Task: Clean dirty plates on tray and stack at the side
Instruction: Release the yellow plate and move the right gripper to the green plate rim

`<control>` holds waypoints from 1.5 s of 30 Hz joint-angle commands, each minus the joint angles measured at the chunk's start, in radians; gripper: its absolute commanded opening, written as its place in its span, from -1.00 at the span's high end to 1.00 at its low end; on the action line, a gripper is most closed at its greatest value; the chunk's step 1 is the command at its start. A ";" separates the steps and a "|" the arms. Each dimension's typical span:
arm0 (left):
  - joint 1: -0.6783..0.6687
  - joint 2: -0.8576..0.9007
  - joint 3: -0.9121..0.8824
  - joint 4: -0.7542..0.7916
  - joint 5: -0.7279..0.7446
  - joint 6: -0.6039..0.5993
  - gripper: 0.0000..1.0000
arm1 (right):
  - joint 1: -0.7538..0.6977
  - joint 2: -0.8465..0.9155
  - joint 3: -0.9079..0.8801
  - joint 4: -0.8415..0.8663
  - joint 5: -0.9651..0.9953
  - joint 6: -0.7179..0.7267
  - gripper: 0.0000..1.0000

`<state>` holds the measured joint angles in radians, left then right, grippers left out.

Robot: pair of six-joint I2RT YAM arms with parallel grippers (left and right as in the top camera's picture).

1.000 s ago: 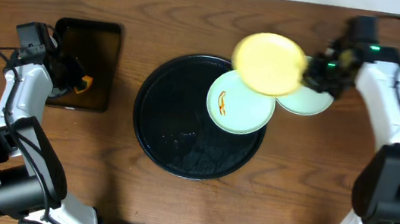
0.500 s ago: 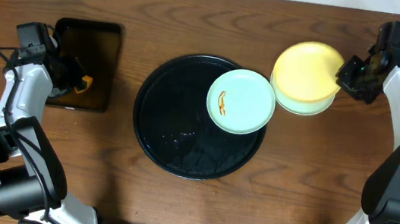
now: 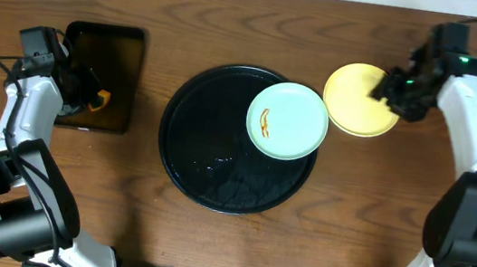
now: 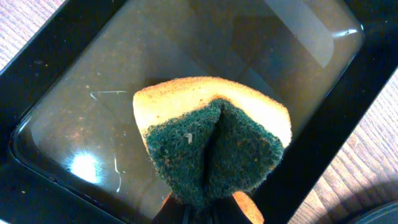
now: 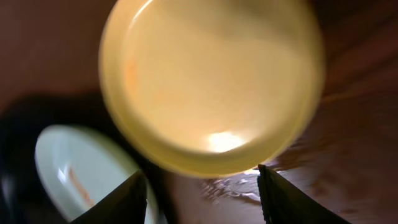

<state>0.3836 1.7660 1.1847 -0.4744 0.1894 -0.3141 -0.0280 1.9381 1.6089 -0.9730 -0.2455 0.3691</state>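
The round black tray (image 3: 184,145) lies in the middle of the wooden surface (image 3: 235,15). On its far right part rests a mint-blue plate (image 3: 300,114), flat and face up, with its edge reaching out over the tray's rim. The yellow plate (image 3: 357,98) lies outside the tray, at its right side, also face up. Its left edge meets the mint-blue plate (touching or only very near, I cannot tell from above).

The right tool (image 3: 396,91) is at the right edge of the yellow plate. Only the right wrist view shows its fingers (image 5: 124,199): they stand wide apart, with the blurred plate in front of them and not clamped.

The plates are round, so they have no long axis. The orange-brown smear (image 3: 264,122) on the mint-blue plate is a short streak running from the far side to the near side.

Well apart at the left lies a rectangular black tray (image 3: 115,59), with its long side running far to near. The left tool (image 3: 88,97) is over it, pressed together on a sponge (image 4: 211,149). From above only an orange spot shows there. The left wrist view shows the sponge folded, with the green rough side out and a yellow edge, above the tray's glossy bottom.
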 commanded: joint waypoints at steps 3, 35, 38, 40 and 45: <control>0.000 -0.006 -0.003 -0.003 0.009 0.000 0.85 | 0.156 0.002 -0.002 -0.003 0.046 -0.097 -0.22; 0.000 -0.006 -0.003 -0.003 0.009 -0.001 0.84 | 0.350 0.196 -0.003 0.038 0.301 -0.146 0.15; 0.000 -0.006 -0.003 -0.003 0.009 -0.001 0.84 | 0.348 0.197 -0.003 0.038 0.301 -0.146 0.26; 0.000 -0.006 -0.003 -0.003 0.009 -0.001 0.85 | 0.349 0.197 -0.003 0.039 0.299 -0.146 0.32; 0.000 -0.006 -0.003 -0.003 0.009 -0.001 0.84 | 0.349 0.197 -0.003 0.038 0.277 -0.146 0.76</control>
<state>0.3836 1.7660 1.1847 -0.4740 0.1894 -0.3141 0.3191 2.1231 1.6073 -0.9333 0.0376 0.2192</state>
